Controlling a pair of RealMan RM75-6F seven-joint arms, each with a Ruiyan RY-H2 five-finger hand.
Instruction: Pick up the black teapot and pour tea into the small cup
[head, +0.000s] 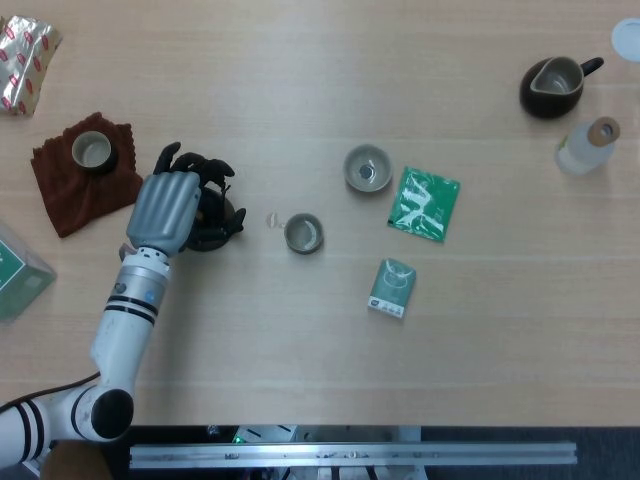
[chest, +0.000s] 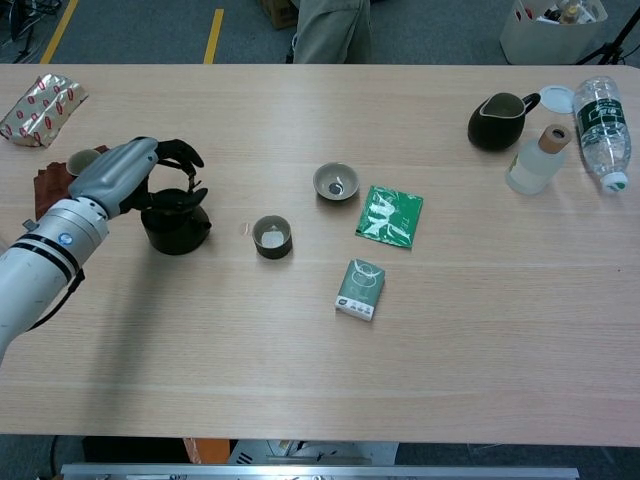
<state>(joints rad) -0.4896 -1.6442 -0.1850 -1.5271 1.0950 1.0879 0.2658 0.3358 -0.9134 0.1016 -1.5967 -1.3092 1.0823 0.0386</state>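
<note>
Teapot (chest: 177, 228) sits on table (chest: 320, 350) at left-centre of frame, upright. Left hand (chest: 130, 172) is over it w/ dark fingers (chest: 180, 152) spread and curled above the lid; can't tell if they touch it, no firm grip seen. Small cup (chest: 271, 236) just right of teapot, apart from it. Another cup (chest: 336, 181) further up-right, beside green packet (chest: 390, 216); small box (chest: 361, 288) below. Brown cloth (head: 80, 180) w/ a cup on it upper left. Dark pitcher (chest: 497, 122) and bottles upper right. Right hand not visible.
</note>
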